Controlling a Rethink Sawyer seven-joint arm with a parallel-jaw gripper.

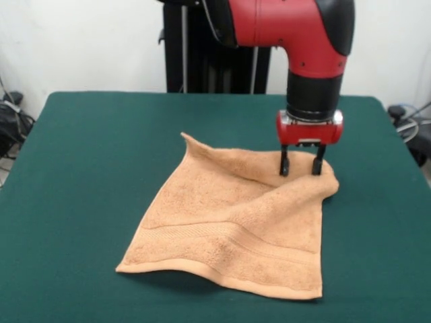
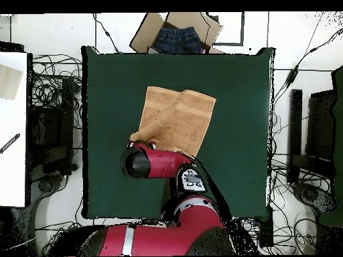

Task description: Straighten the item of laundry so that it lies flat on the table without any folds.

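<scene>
The peach-orange towel (image 1: 232, 219) lies mid-table on the dark green table (image 1: 87, 175). Its near edge with the woven band lies mostly flat. Its far left corner stands up in a peak, and a ridge runs from there across the far part to the bunched far right corner. My gripper (image 1: 300, 165) stands upright over that far right corner, its two black fingers (image 1: 284, 163) spread apart with their tips down on the cloth. In the overhead view the towel (image 2: 177, 119) shows, with the arm (image 2: 157, 162) covering its corner nearest the robot and hiding the gripper.
A cardboard box (image 2: 144, 35) holding a blue denim item (image 2: 177, 39) sits just beyond the table's far edge in the overhead view. Cables and stands lie around the table (image 2: 241, 167). The black pedestal (image 1: 215, 67) stands behind the table.
</scene>
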